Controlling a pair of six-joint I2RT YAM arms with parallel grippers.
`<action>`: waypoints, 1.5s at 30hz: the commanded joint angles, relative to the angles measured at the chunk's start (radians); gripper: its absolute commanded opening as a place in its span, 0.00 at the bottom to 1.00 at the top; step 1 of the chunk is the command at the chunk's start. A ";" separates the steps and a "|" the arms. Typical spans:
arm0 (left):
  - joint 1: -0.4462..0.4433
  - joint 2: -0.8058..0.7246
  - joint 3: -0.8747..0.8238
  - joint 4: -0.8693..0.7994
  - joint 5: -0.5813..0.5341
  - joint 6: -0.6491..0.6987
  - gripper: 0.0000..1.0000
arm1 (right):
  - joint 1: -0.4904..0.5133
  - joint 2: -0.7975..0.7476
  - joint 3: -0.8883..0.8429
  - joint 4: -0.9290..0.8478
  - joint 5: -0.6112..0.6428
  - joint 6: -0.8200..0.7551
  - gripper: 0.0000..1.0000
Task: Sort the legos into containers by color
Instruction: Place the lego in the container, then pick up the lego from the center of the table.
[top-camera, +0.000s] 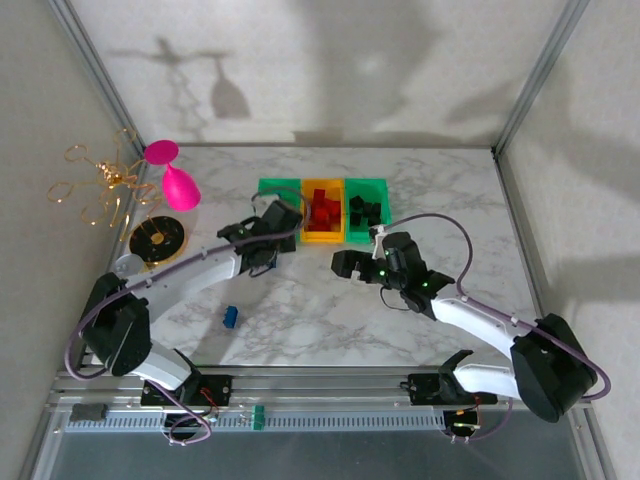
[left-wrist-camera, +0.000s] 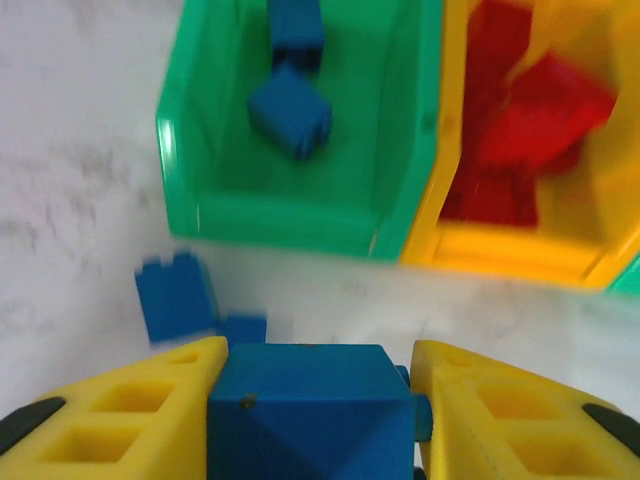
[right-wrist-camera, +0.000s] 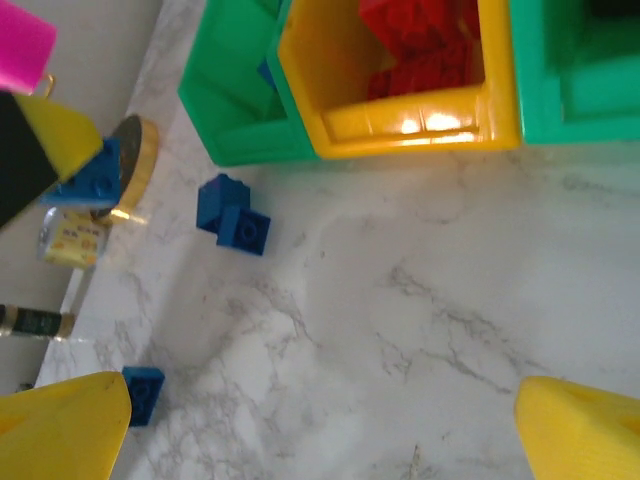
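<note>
Closest to the near edge of the table (top-camera: 330, 335), left of centre, a lone blue brick (top-camera: 230, 317) lies flat with its long axis running roughly near to far. Farther in, the right gripper (top-camera: 345, 265) hangs over bare marble mid-table. Its yellow fingers (right-wrist-camera: 585, 430) are spread wide, with nothing between them.

The left gripper (left-wrist-camera: 320, 355) is just short of the bins and aimed toward the far edge. Its fingers (left-wrist-camera: 130, 410) are pinched on a held blue brick (left-wrist-camera: 310, 415) (turned so one edge faces the wrist camera). Just past the tips, a pair of blue bricks (right-wrist-camera: 232, 215) lies on the marble, the two touching each other. They are close to the near wall of the left green bin (top-camera: 278, 183) but apart from it.

The three bins are joined in a row running left to right toward the far edge, each with its long axis near to far. The left green bin holds binned blue bricks (left-wrist-camera: 290, 110), the orange-yellow bin (top-camera: 322, 238) holds red bricks (top-camera: 322, 205), and the right green bin (top-camera: 383, 200) holds black bricks (top-camera: 365, 212). A gold-and-black dish (top-camera: 158, 240) sits by the left edge.
</note>
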 joint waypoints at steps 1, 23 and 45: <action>0.056 0.082 0.102 -0.021 -0.052 0.078 0.45 | -0.019 -0.017 0.039 -0.033 0.004 -0.006 0.98; 0.187 0.641 0.597 0.026 0.034 0.159 0.52 | -0.093 -0.016 0.038 -0.063 -0.021 -0.029 0.99; 0.180 0.018 0.079 0.084 0.145 0.095 0.59 | -0.052 0.008 0.057 -0.120 -0.070 -0.140 0.98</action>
